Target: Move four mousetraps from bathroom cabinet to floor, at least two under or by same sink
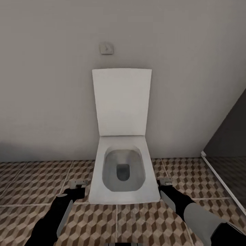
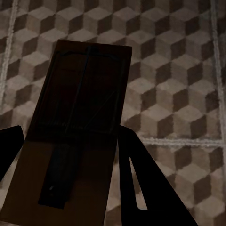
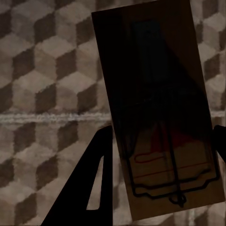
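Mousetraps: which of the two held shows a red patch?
The mousetrap in the right gripper; it has red near its wire bar. The left gripper's trap looks plain dark.

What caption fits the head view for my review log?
Both arms flank an open white toilet on the cube-patterned bathroom floor, each tool, left and right, gripping a mousetrap.

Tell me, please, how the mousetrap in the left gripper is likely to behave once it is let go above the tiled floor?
The mousetrap looks like a flat, rigid board, so it should probably land flat on the bathroom floor rather than roll. It seems thin and light, held between the left gripper's fingers, so it may skid slightly. Its wire parts look delicate.
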Robot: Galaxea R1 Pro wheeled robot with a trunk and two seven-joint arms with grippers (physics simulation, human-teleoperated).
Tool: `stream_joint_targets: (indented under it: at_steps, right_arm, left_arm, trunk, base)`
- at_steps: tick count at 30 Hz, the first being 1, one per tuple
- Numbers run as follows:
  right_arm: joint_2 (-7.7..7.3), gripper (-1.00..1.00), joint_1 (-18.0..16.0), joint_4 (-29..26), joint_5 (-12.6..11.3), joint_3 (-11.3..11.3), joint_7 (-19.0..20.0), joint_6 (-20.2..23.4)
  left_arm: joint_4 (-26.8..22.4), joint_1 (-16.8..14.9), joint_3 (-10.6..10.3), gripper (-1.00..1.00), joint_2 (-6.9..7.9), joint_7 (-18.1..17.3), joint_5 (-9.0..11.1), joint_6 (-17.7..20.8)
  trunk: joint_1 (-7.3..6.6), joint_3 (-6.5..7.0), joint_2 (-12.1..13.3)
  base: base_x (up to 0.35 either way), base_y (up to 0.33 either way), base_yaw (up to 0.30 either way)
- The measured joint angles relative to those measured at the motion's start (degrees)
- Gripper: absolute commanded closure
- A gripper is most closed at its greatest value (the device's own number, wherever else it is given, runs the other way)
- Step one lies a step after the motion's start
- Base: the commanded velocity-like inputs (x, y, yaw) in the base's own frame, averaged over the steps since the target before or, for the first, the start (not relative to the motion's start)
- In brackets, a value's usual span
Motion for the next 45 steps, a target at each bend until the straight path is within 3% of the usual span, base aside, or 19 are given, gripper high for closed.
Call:
stream_joint_targets:
  at_steps: [25,34,42,45]
  right_arm:
    - [-0.42,1.0,-0.06,-0.1,0.03,-0.17,0.05,1.7]
    - [0.31,1.0,-0.05,-0.11,0.04,-0.1,0.06,1.61]
    - [-0.42,1.0,-0.08,-0.1,0.05,-0.09,-0.31,1.35]
    - [-0.99,1.0,-0.08,-0.1,0.01,-0.15,-0.28,1.25]
  left_arm:
    - [0.03,0.0,0.26,1.0,-0.01,0.33,0.24,0.05]
    - [-0.22,-0.01,0.25,1.0,-0.03,0.34,0.27,0.05]
    - [0.11,-0.01,-0.1,1.0,-0.08,0.61,-0.01,0.17]
    - [-0.04,-0.01,-0.06,1.0,-0.13,2.36,-0.09,0.35]
  trunk:
    - [0.02,0.0,0.0]
    - [0.02,0.0,0.0]
    - [0.02,0.01,0.0]
    - [0.02,0.01,0.0]
  base:
    - [0.014,-0.002,0.021]
    - [0.0,-0.056,0.001]
    - [0.0,-0.002,0.0]
    - [0.0,0.0,0.0]
